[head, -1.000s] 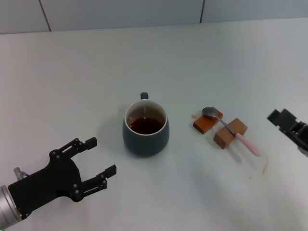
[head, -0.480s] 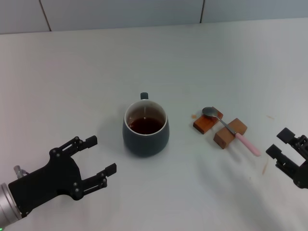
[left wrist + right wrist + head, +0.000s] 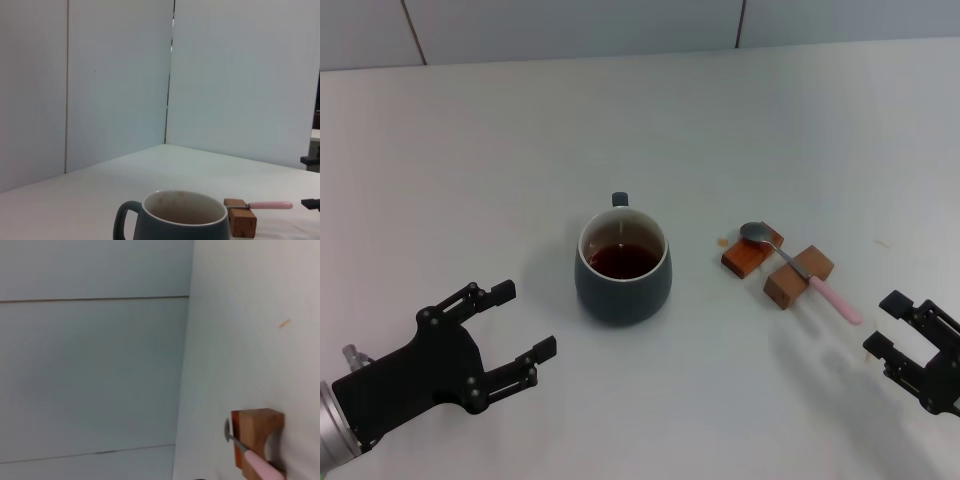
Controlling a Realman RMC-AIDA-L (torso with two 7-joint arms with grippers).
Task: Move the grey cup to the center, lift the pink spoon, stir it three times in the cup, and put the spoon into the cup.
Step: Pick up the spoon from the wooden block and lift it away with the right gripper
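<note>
The grey cup (image 3: 623, 268) stands near the table's middle with dark reddish-brown liquid inside and its handle pointing away from me. It also shows in the left wrist view (image 3: 175, 220). The pink spoon (image 3: 802, 271) lies across two brown wooden blocks (image 3: 775, 266) to the cup's right, silver bowl toward the cup, pink handle toward the right. My left gripper (image 3: 520, 325) is open, empty, low at the front left of the cup. My right gripper (image 3: 886, 324) is open, empty, at the front right just beyond the spoon's handle end.
The white table (image 3: 520, 150) runs back to a pale panelled wall (image 3: 620, 25). Small brownish stains (image 3: 724, 241) mark the surface by the blocks. The right wrist view shows a wooden block (image 3: 257, 437) with the spoon's handle (image 3: 262, 462) on it.
My right gripper has come down and forward from the right edge to the front right, close to the spoon's handle. My left gripper has drawn back slightly. Cup and spoon have not moved.
</note>
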